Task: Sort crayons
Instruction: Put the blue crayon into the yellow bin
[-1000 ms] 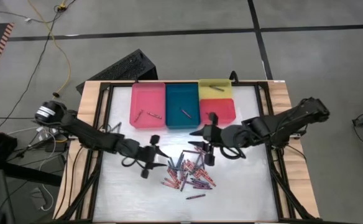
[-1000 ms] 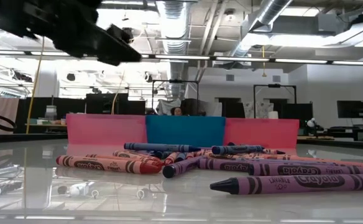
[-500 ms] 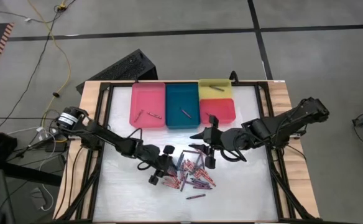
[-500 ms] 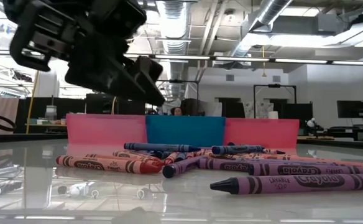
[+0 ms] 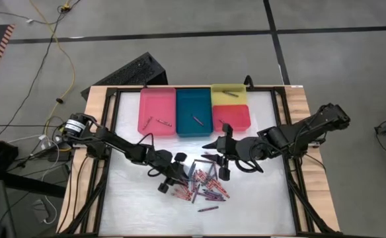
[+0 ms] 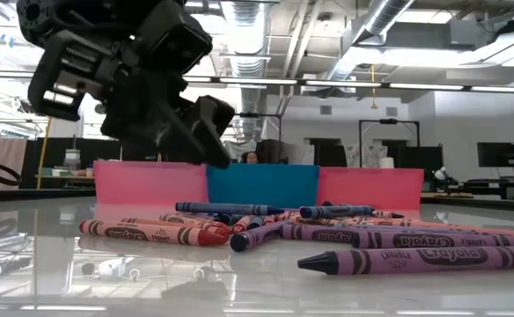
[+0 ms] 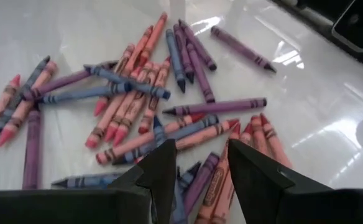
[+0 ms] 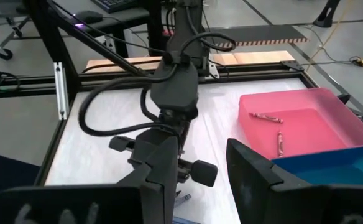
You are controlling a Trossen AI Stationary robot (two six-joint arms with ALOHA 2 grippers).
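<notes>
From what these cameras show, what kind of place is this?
Probably a robotics lab or workshop: a framed table on bare concrete with loose cables, exposed ceiling ducts, and workstation monitors behind.

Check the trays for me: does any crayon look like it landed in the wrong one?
Possibly. The yellow tray holds a dark crayon, not a yellow one, and the teal tray holds one crayon whose colour I cannot tell. Nothing looks spilled.

Four trays sit at the far edge of the worktop: pink tray, teal tray, yellow tray, red tray. A black keyboard lies on a dark desk.
</notes>
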